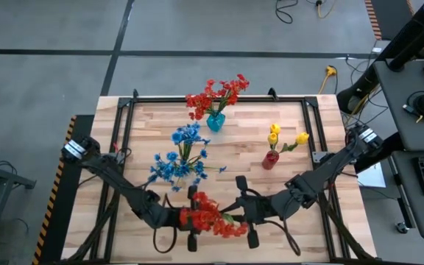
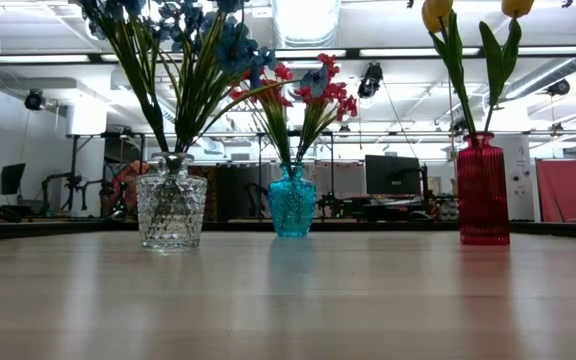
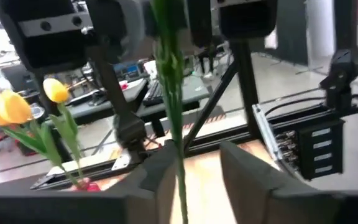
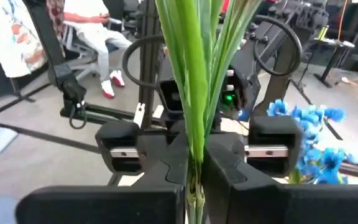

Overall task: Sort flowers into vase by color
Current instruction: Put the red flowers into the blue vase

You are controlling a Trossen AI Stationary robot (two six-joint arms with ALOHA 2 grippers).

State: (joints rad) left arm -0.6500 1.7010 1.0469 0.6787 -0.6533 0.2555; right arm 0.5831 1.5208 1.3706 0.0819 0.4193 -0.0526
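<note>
High view: both arms meet at the near edge of the tabletop around a red flower bunch; the left tool and right tool flank it.

Low view: clear vase, teal vase and red vase stand in a row.

Left wrist view: fingers apart, a stalk between them.

Right wrist view: fingers clamped together on green stalks.
</note>
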